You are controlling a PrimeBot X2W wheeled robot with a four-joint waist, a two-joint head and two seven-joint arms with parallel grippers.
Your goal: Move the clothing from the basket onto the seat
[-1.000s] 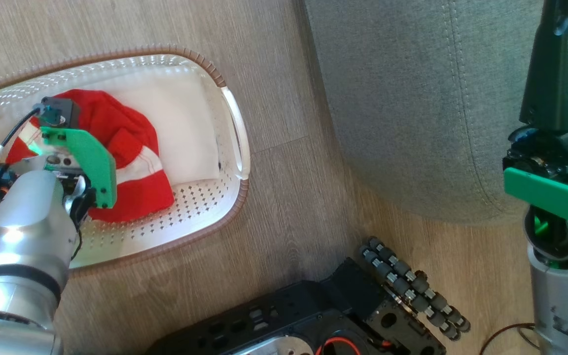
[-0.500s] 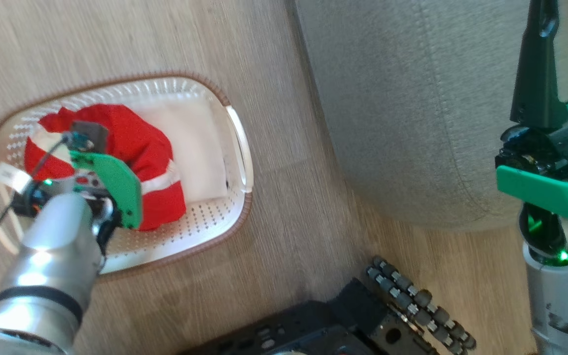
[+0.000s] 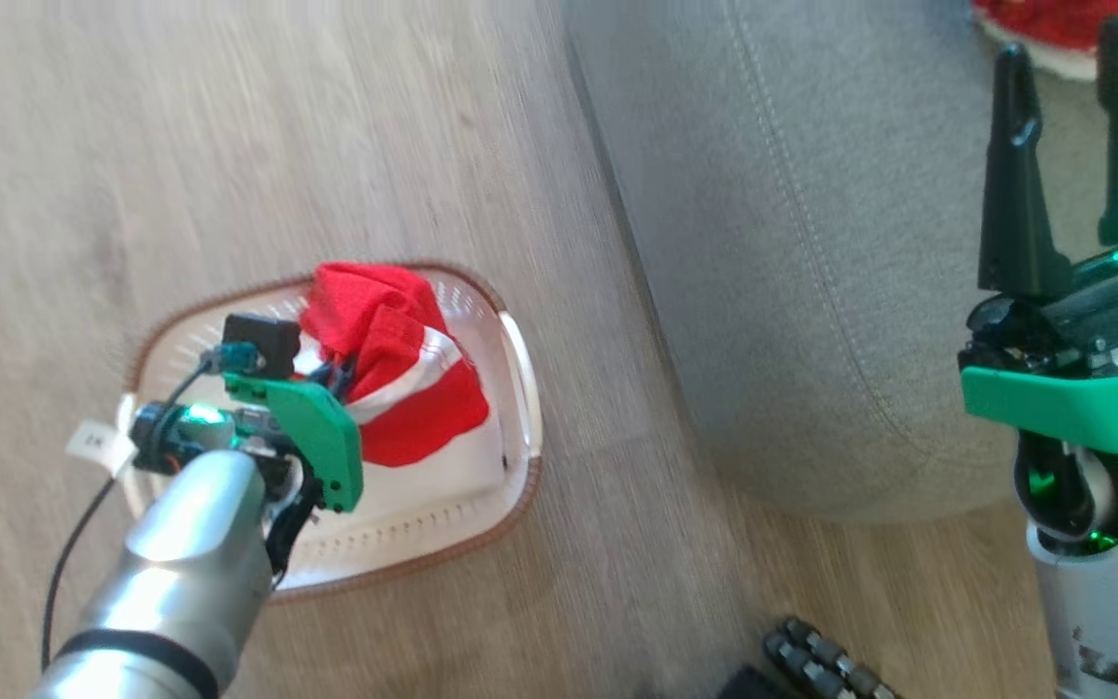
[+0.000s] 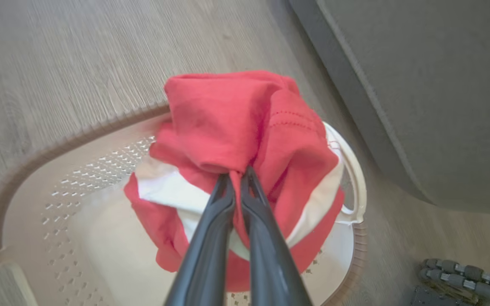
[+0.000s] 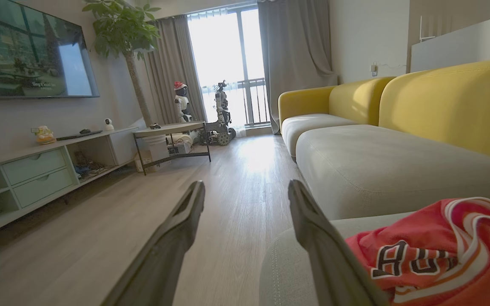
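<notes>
Pale wooden floor runs beneath us, with the white basket standing on it just beside the grey-green seat. Our left gripper is pinched tight on a fold of a red garment with white stripes, which bunches up over the basket; we cannot tell whether its lower folds touch the basket's bottom. Our right gripper hangs over the seat's edge, its fingers spread apart and holding nothing. Just beside it, a second red garment with black-and-white lettering lies on the seat.
</notes>
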